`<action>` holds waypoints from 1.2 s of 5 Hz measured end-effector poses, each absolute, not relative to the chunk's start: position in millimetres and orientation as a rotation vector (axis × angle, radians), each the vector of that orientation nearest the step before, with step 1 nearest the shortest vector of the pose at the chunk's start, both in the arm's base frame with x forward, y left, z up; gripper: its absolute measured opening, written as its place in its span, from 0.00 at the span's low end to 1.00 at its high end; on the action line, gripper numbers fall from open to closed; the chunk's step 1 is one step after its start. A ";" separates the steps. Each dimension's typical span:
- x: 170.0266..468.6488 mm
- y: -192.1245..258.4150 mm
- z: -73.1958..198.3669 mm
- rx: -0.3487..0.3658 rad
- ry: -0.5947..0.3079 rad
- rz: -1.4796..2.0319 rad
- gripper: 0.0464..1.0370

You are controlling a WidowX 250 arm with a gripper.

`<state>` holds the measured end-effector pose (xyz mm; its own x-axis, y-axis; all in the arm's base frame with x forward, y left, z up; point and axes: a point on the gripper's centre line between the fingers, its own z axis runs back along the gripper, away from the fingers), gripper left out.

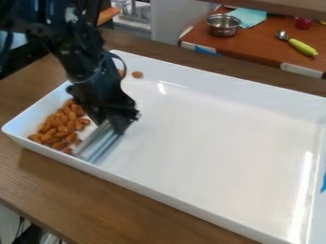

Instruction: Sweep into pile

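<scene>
You've got the gripper (121, 121) over the L part of the white tray (216, 143), the arm (73, 52) coming in from the upper L of the cam view. The pincer's clamped on a grey scraper (98, 143), w/ the scraper's ridged blade slanting down-L from it to just by the tray's near wall. Your nuts (60, 126), brown & almond-shaped, are mostly bunched at the tray's L end, btwn the L wall and the scraper: a longish heap running from behind the arm down to the near-L corner area, some stacked on others. A few at the heap's R edge are v. close to the blade; can't tell you if they touch. Apart from the heap, you've a stray nut (137, 75) near the far wall, R of the arm, plus another one just L of it, part hidden by the arm. Tray sits on a brown wood table (38, 176). In the bkgd, upper R, there's a 2nd, redder table (255, 50) w/ a metal pot (223, 26), a lt-blue cloth (248, 16) beside it, a spoon (299, 45) w/ a green handle further R, and a small red item (303, 23) behind the spoon.
</scene>
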<state>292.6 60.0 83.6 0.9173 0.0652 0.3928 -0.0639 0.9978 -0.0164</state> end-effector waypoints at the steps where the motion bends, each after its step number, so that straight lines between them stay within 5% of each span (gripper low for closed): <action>1: 295.0 80.2 86.0 0.080 -0.448 -0.100 0.33; 2: 296.3 85.0 86.5 0.118 -0.489 -0.189 0.33; 3: 291.7 74.6 91.5 0.055 -0.502 -0.161 0.33; 4: 295.5 36.1 104.4 -0.102 -0.456 -0.036 0.33; 5: 325.3 3.0 141.7 -0.189 -0.454 0.100 0.33; 6: 342.3 -31.3 153.5 -0.198 -0.420 0.182 0.33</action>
